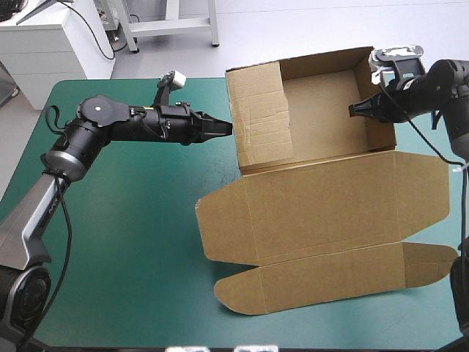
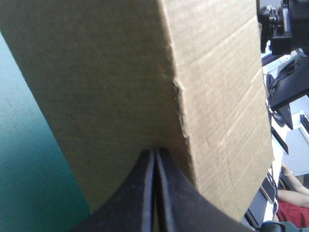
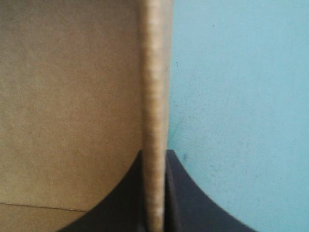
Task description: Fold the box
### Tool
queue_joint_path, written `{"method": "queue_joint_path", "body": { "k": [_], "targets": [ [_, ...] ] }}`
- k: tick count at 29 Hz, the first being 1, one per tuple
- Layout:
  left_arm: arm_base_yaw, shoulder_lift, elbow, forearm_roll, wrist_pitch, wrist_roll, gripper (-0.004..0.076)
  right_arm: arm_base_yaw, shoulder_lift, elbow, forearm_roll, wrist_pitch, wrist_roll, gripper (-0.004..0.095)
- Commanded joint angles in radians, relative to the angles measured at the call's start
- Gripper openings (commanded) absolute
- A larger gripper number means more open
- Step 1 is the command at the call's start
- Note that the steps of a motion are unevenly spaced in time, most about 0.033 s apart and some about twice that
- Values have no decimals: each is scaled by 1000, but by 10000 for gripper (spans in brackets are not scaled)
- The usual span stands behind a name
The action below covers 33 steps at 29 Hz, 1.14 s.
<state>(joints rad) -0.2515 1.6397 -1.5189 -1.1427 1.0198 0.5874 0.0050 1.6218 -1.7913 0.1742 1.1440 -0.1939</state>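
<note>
The box [image 1: 322, 198] is sitting on the teal-green counter [image 1: 132, 235], toward the far right. Its tray [image 1: 322, 110] is standing at the far side w/ walls raised. The lid [image 1: 322, 205] is lying flat toward the near edge, front flap & rounded tabs spread on the cover.

The left gripper [image 1: 226, 127] is reaching in from the left, black fingers together in one point. The tip is pressing on the outer face of the tray's left wall [image 2: 106, 87], not pinching it as far as I'm seeing. The wide flap [image 1: 260, 117] folded over that wall is leaning in above the tray floor, not tucked down yet. The right gripper [image 1: 357, 110] is working from the opposite side: its fingers are clamped on the right wall [image 3: 155, 96], one inside the tray, one outside, board edge btwn them.

Handling, I'm judging: light, stiff corrugated board, bending only along scored creases & prob. springing back if let go. An empty tray will likely be sliding under any sideways push, so bracing both sides makes sense. Best hold is a wall's top edge approx. mid-length, away from corners. Squeezing hard or pushing off-crease is risking dents or tears, esp. at the roughed-up fold on the left wall.
</note>
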Motion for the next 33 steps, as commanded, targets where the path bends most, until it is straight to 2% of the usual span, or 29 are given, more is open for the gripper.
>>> {"method": "queue_joint_path", "body": {
  "k": [1, 10, 13, 16, 19, 21, 23, 27, 33],
  "targets": [
    [-1, -39, -25, -87, -14, 1, -8, -1, -43, -28, 39, -45, -3, -17],
    [-1, -34, -25, -76, 10, 10, -6, -1, -43, -28, 39, -45, -10, -17],
    [-1, -33, -25, -79, 19, 28, 44, -1, -43, -28, 39, -45, -10, -17],
    [-1, -33, -25, -104, 50, 35, 153, -1, -43, -28, 39, -43, -10, -17],
    [-1, -33, -25, -110, 68, 35, 305, 9, -43, -28, 28, -45, -8, -9],
    [-1, -33, -25, -114, 68, 35, 412, 23, -43, -28, -9, -50, 9, -9],
    [1, -33, -25, -139, 70, 35, 486, 57, -43, -28, -70, -54, 36, -9],
    [1, -33, -25, -177, 98, 35, 503, 113, -43, -28, -152, -79, 85, -9],
    [1, -33, -25, -112, 132, 35, 498, 152, -43, -30, -161, -103, 116, -9]
  ]
}}
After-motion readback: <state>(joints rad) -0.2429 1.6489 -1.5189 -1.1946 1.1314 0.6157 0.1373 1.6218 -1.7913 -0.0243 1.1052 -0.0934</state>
